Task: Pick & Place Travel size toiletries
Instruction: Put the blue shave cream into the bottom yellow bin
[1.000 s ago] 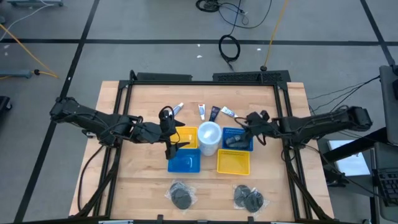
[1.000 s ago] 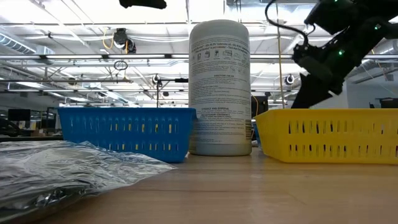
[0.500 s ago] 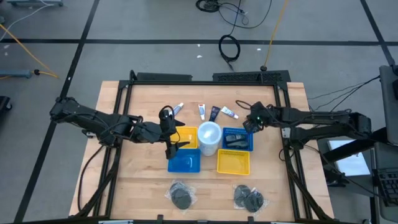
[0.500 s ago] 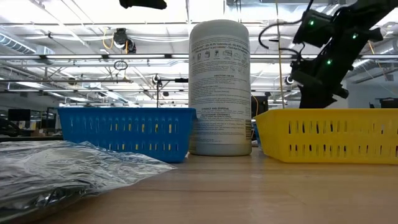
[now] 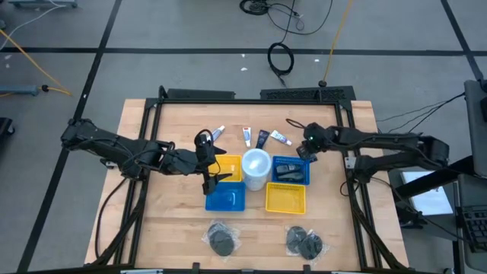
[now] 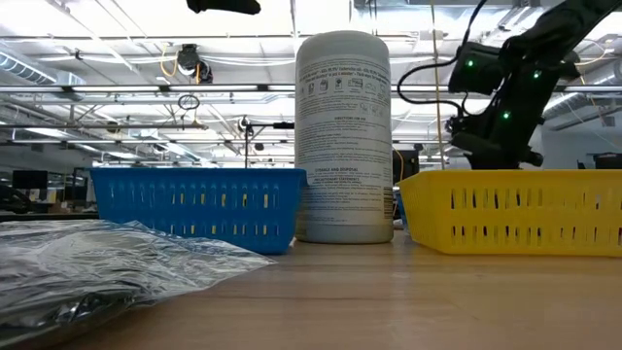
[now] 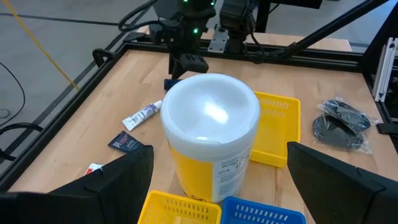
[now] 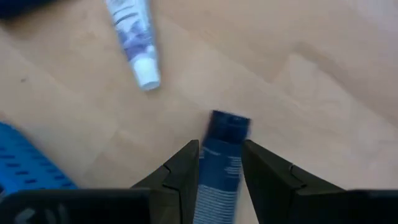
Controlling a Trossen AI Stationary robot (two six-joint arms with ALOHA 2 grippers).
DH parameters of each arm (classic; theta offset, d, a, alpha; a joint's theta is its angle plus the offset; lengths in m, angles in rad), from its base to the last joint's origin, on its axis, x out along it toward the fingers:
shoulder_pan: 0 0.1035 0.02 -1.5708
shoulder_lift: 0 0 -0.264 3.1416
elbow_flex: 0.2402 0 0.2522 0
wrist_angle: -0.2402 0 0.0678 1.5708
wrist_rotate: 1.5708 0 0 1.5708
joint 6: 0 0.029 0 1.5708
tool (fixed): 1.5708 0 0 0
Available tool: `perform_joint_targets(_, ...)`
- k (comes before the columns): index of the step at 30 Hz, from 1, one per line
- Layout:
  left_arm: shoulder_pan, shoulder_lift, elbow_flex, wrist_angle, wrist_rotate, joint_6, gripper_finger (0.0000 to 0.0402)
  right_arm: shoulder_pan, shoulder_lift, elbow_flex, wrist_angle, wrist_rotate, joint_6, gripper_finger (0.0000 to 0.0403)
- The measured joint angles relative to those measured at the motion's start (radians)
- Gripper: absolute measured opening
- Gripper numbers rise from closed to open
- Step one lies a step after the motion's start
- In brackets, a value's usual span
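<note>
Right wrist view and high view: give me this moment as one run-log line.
right gripper: shut on dark blue striped tube, above bare wood | white squeeze tube: lying on table | left gripper: open, beside big white cylinder tub

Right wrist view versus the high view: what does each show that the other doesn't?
Only the right wrist view: a dark blue tube gripped between the right pincer fingers. Only the high view: the left pincer open above the baskets, the white tub, and wrapped dark rounds at the near edge. Both show the white squeeze tube on the wooden table.

Tub (image 5: 256,169) between baskets (image 5: 290,170) — tubes (image 5: 247,136) behind.
</note>
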Motion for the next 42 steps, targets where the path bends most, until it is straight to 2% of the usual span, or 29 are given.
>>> perform_joint_targets(3,0.000,0.000,0.000,0.000,0.000,0.000,0.0363,-0.021,0.024,0.000,0.014,-0.044,-0.027,0.0118)
perform_joint_targets(11,0.000,0.000,0.000,-0.001,0.000,0.000,0.0363,-0.058,0.042,0.000,0.036,-0.041,-0.052,0.0182)
perform_joint_targets(15,0.000,0.000,0.000,-0.001,0.000,0.001,0.0363,-0.066,0.042,0.000,0.060,-0.042,-0.058,0.0199)
perform_joint_targets(21,0.000,0.000,0.000,-0.004,0.000,0.001,0.0363,-0.066,0.042,-0.009,0.074,-0.042,-0.053,0.0198)
perform_joint_targets(37,0.000,0.000,0.000,-0.004,0.000,-0.001,0.0363,-0.066,0.042,-0.127,0.282,-0.025,-0.050,0.0186)
perform_joint_targets(42,0.000,0.000,0.000,-0.004,0.001,-0.003,0.0363,-0.067,0.042,-0.151,0.300,-0.013,-0.053,0.0179)
